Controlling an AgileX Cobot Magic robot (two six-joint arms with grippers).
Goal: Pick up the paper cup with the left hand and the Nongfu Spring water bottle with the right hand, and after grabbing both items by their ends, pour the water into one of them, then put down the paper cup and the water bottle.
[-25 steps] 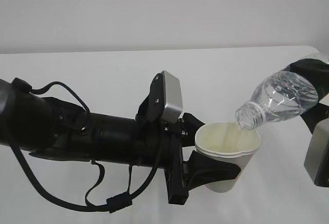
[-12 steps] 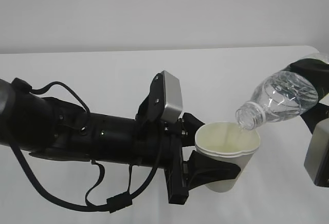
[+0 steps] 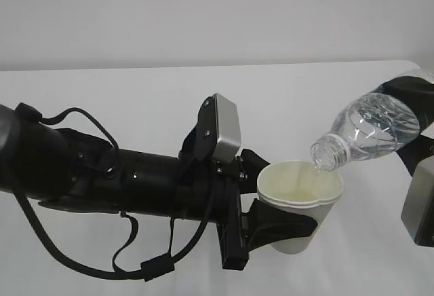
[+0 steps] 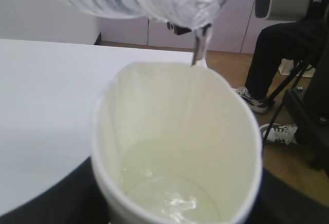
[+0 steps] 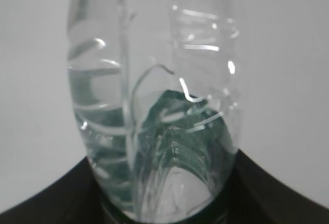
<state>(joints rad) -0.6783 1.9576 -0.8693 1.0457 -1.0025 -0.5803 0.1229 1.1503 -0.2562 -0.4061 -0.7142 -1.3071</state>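
Note:
My left gripper (image 3: 281,218) is shut on the white paper cup (image 3: 302,204), held upright above the table with its black fingers round the cup's lower wall. The cup's cream inside (image 4: 180,147) holds a shallow pool of water (image 4: 172,198). My right gripper (image 3: 424,130) is shut on the base end of the Nongfu Spring water bottle (image 3: 369,130), which is tilted neck-down to the left. The capless mouth (image 3: 325,155) hangs just over the cup's rim, and a thin stream of water (image 4: 199,49) runs into the cup. The right wrist view shows the ribbed bottle (image 5: 154,106) lengthwise.
The white table (image 3: 135,92) runs under both arms, its right corner (image 3: 410,65) rounded. My left arm (image 3: 102,174) with loose cables lies across the left half. Beyond the table edge in the left wrist view sits a person in dark trousers (image 4: 280,54).

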